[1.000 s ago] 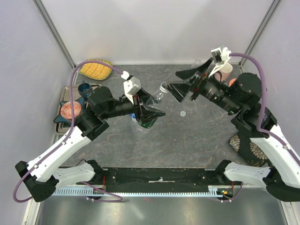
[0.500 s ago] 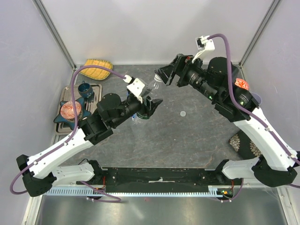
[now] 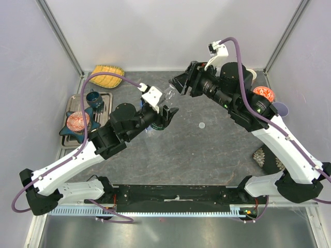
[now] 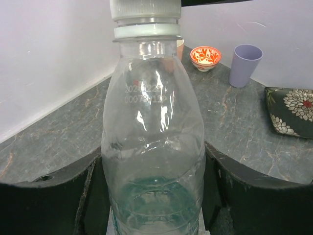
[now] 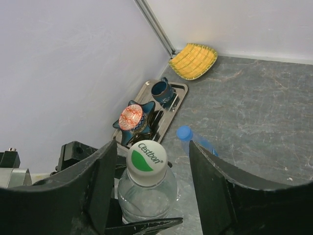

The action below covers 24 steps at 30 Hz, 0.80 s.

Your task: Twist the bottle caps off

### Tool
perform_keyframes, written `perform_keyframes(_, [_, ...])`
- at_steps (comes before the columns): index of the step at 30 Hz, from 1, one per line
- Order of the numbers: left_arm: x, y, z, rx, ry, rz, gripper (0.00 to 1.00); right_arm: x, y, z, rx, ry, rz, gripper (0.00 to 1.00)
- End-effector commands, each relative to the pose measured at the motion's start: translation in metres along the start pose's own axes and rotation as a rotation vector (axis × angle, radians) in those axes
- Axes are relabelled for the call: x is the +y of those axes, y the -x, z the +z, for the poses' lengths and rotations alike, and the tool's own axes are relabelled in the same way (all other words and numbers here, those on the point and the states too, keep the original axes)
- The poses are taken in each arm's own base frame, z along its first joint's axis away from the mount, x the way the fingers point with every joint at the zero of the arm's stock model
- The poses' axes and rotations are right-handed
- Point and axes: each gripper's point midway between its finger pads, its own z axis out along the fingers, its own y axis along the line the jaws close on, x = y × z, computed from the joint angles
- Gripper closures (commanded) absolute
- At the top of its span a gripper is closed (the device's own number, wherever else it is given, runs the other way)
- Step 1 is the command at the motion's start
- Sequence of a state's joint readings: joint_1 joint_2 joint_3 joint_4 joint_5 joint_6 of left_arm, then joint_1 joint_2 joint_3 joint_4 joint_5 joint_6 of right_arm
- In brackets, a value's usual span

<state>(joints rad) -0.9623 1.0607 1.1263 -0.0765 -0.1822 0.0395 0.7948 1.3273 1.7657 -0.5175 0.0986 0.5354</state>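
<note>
Wearing white-and-green cap (image 5: pixel 143 156), clear bottle (image 4: pixel 151 161), seemingly empty

bottle (image 4: pixel 152 161): clear glossy plastic, dented | cap (image 5: pixel 146 155): smooth white-and-green plastic, slight sheen | table (image 3: pixel 207 155): dark marbled stone-look, matt | tray (image 5: pixel 175 98): shiny metal | cup (image 4: pixel 245 63): smooth matt lilac plastic

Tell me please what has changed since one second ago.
The right gripper swung left and now straddles the white-and-green cap, jaws narrower, not yet gripping. The left gripper still holds the bottle; the loose white cap stayed in place.
</note>
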Motion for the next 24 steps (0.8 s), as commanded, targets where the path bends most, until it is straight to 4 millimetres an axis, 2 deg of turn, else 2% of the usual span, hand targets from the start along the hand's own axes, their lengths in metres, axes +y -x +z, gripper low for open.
perform_keyframes(1, [0.004,0.011,0.002,-0.03,0.023,0.039,0.51,0.009,0.0,0.001,0.0,0.04,0.009,0.33])
perform_keyframes(7, [0.005,0.011,0.003,-0.023,0.027,0.042,0.51,0.008,-0.006,0.003,0.015,0.041,0.009,0.32])
perform_keyframes(16, [0.005,0.01,0.005,-0.019,0.028,0.041,0.51,0.005,-0.012,0.003,0.029,0.038,0.004,0.41])
perform_keyframes(19, [0.005,0.011,0.004,-0.02,0.028,0.038,0.51,0.004,-0.013,0.003,0.029,0.036,0.005,0.51])
perform_keyframes(22, [0.004,0.011,0.003,-0.023,0.025,0.032,0.52,0.005,-0.017,0.003,0.042,0.045,0.006,0.7])
perform_keyframes(23, [0.004,0.013,0.002,-0.026,0.024,0.032,0.52,0.005,-0.018,0.003,0.045,0.048,0.006,0.81])
perform_keyframes(24, [0.004,0.014,0.001,-0.03,0.023,0.031,0.52,0.003,-0.02,0.003,0.05,0.044,0.006,0.88])
